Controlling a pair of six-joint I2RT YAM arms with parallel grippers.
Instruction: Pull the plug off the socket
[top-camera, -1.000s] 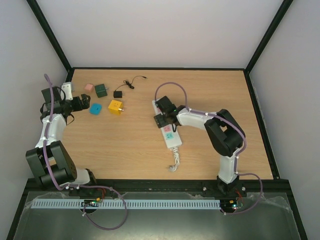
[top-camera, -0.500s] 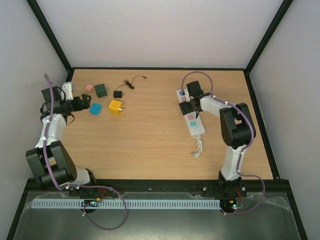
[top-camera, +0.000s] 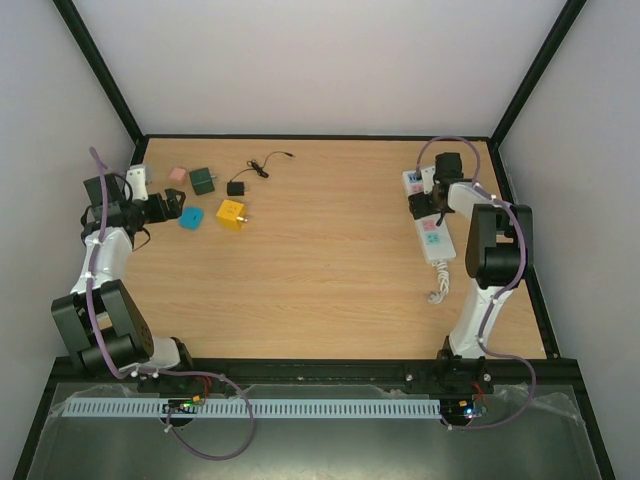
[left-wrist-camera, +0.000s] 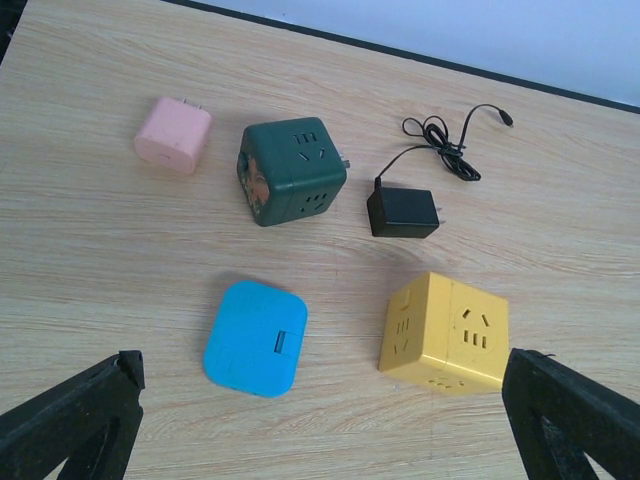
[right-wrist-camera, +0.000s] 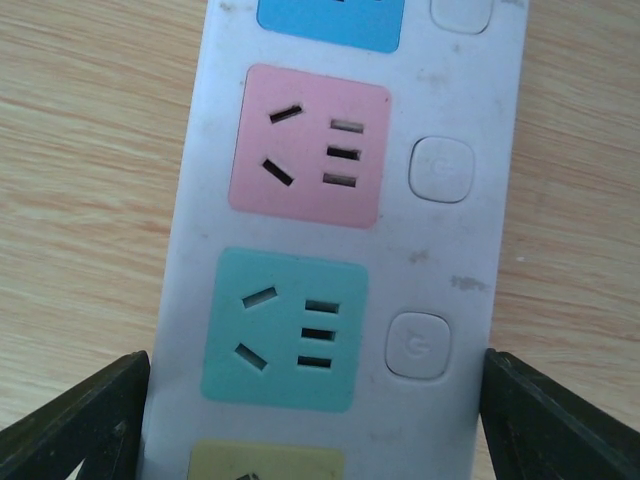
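Observation:
The socket (top-camera: 432, 238), a long white strip with pastel outlet faces, lies near the table's right edge, its coiled white cord (top-camera: 438, 288) trailing toward me. My right gripper (top-camera: 425, 205) straddles it, shut on its two long sides. In the right wrist view the socket (right-wrist-camera: 300, 250) fills the frame with pink, teal, blue and yellow faces, and the black fingers (right-wrist-camera: 90, 420) of the right gripper (right-wrist-camera: 315, 375) press its edges. The plug is out of view; the outlets I see are bare. My left gripper (top-camera: 168, 208) hovers open at the far left.
Loose adapters lie at the back left below my left gripper (left-wrist-camera: 325, 410): a pink one (left-wrist-camera: 173, 135), a dark green cube (left-wrist-camera: 290, 172), a black one with a thin cable (left-wrist-camera: 402, 212), a yellow cube (left-wrist-camera: 445, 330) and a flat blue one (left-wrist-camera: 256, 338).
My right gripper has dragged the socket from the table's middle to the right edge, and the strip has turned slightly. The left arm has not moved.

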